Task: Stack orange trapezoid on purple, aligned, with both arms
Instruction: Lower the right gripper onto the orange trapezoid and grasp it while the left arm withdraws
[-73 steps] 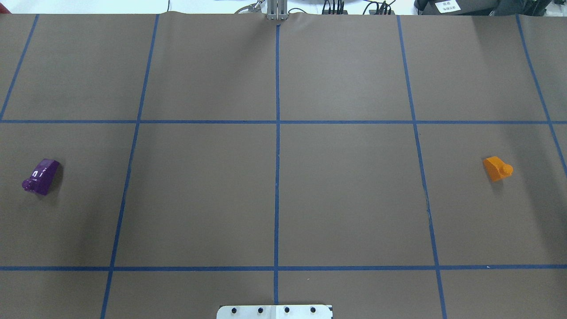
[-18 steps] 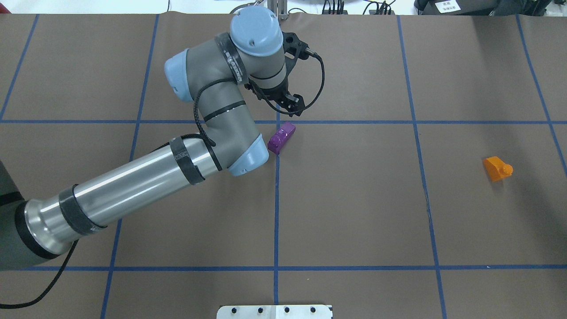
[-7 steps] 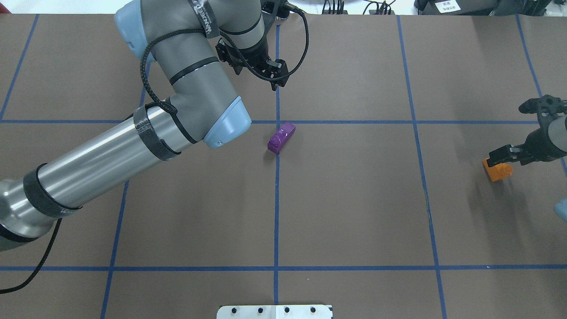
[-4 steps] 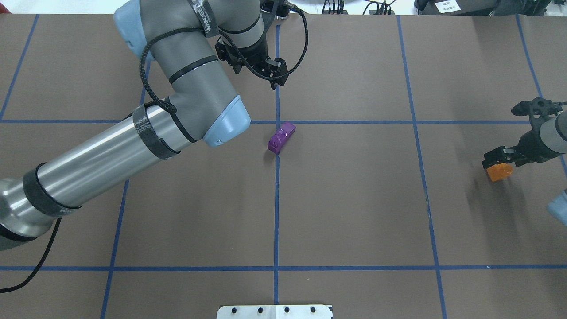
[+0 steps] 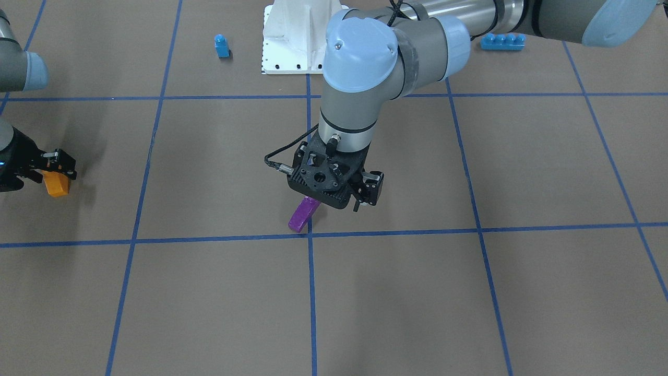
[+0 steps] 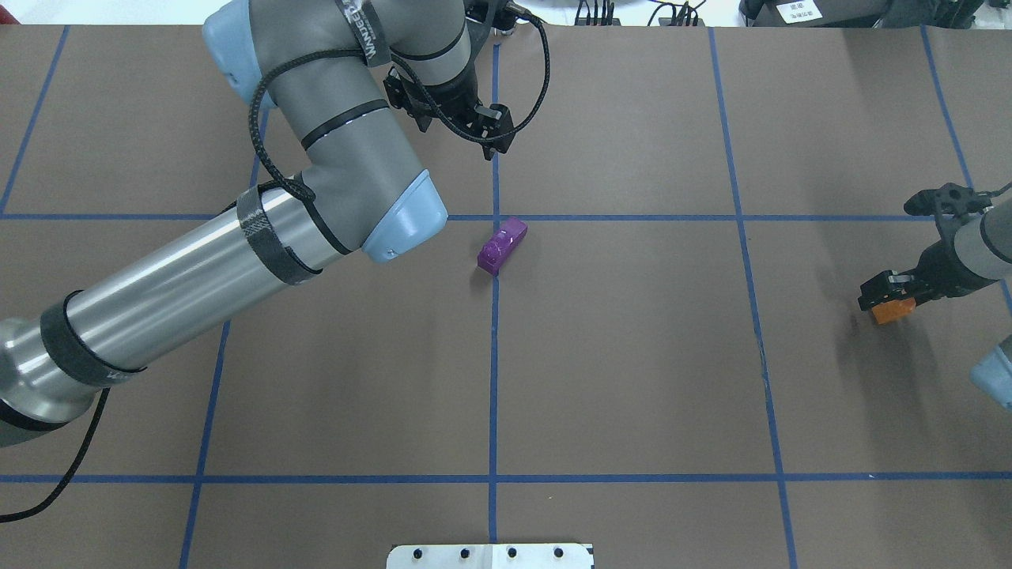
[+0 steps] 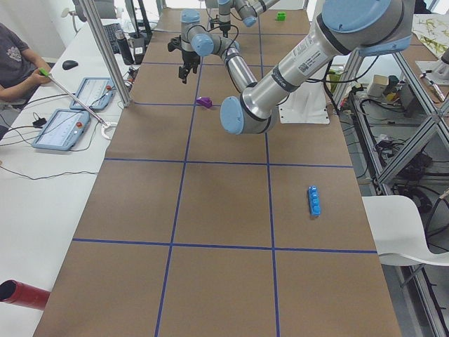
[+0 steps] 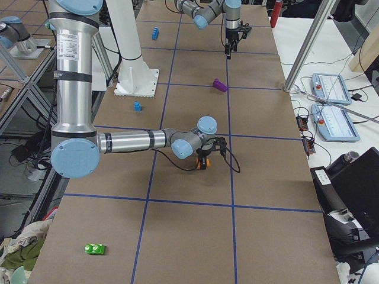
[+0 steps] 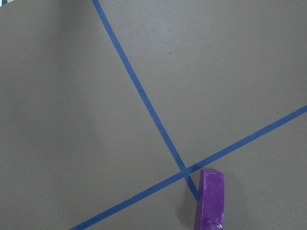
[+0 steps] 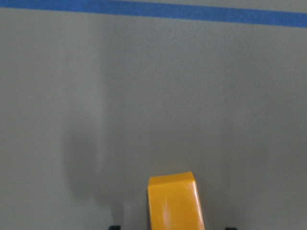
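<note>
Light is bright, even and from above, so shadows on the bench (image 6: 632, 356) are soft and pale. In the overhead view the right arm (image 6: 992, 237) throws wide, faint patches beside it, and the purple brick (image 6: 502, 245) a small dark edge at its near-left. That brick shows white glints on its glossy top. The orange brick (image 10: 173, 203) carries a pale sheen in the right wrist view, which is soft throughout, with a dim upright shadow band left of the brick. The left wrist view is sharper. Both side views are wide-angle: frame posts (image 7: 104, 49) lean steeply near the edges. The white desk (image 7: 28, 210) in the left one is nearly blown out.
</note>
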`<state>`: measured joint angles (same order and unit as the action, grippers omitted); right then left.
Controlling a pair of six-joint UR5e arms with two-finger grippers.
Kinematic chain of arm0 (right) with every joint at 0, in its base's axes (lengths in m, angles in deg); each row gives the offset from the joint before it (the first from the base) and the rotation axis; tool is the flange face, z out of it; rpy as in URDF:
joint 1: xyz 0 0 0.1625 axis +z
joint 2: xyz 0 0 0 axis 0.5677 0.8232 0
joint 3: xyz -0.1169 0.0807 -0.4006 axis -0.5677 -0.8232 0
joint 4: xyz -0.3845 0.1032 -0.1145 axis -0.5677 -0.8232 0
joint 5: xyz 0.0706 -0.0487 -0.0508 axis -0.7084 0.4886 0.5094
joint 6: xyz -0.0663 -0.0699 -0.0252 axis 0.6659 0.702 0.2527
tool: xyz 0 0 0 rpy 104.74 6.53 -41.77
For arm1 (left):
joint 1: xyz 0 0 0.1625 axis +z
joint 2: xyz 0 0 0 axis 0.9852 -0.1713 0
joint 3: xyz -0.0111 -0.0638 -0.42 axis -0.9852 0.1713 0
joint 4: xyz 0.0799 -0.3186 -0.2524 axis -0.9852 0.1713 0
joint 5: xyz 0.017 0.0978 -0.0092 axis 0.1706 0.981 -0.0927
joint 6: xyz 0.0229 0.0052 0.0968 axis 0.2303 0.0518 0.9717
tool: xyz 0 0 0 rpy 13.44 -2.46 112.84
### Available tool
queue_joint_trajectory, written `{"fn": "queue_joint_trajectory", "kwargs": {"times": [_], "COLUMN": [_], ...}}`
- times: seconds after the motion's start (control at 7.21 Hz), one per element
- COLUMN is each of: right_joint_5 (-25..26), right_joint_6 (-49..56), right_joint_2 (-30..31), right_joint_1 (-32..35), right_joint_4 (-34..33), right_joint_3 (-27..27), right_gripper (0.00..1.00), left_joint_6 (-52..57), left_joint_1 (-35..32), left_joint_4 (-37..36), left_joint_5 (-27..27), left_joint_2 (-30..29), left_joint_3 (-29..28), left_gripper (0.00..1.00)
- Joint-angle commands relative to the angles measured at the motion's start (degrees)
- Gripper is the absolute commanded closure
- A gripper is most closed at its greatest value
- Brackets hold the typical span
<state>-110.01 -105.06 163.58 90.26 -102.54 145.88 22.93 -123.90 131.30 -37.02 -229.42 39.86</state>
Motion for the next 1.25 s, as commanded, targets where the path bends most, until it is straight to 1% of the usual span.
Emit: {"fn": "queue_joint_trajectory", "kwargs": {"times": [0.0,0.14,0.28,0.42,0.55,0.69,0.83,0.97,1.11], "right_joint_5": [-0.3,-0.7,-2.2,-4.7,-8.1,-8.3,-8.3,-8.4,-7.6], "right_joint_6": [0.5,0.5,0.4,-0.3,-0.4,-2.4,-11.8,-19.4,-24.2], "right_joint_2": [0.7,1.1,1.0,0.0,-2.5,-6.5,-14.8,-23.5,-33.9], "right_joint_1": [0.1,0.3,0.8,2.8,5.9,6.3,6.2,3.2,0.3], "right_joint_4": [-0.1,0.0,-0.4,-1.6,-5.3,-10.7,-17.4,-24.5,-33.3], "right_joint_3": [0.3,1.1,2.3,2.6,4.1,5.9,6.1,5.4,3.4], "right_gripper": [0.69,0.92,1.0,1.0,1.0,1.0,1.0,1.0,1.0], "left_joint_6": [0.0,0.0,0.0,0.1,0.2,4.4,10.2,15.5,20.0], "left_joint_1": [0.1,0.0,0.0,-0.3,-2.3,-4.6,-7.4,-10.3,-13.4], "left_joint_4": [0.1,0.1,0.0,0.0,-0.2,-3.2,-8.2,-10.7,-10.9], "left_joint_5": [0.0,0.0,0.0,-0.3,-0.7,-2.6,-3.7,-3.8,-4.7], "left_joint_2": [0.0,0.0,0.3,2.5,5.0,5.6,5.7,8.8,13.4], "left_joint_3": [0.0,0.0,0.4,2.8,4.2,4.5,5.5,7.8,9.9], "left_gripper": [0.0,0.0,0.0,0.0,0.0,0.0,0.0,0.0,0.0]}}
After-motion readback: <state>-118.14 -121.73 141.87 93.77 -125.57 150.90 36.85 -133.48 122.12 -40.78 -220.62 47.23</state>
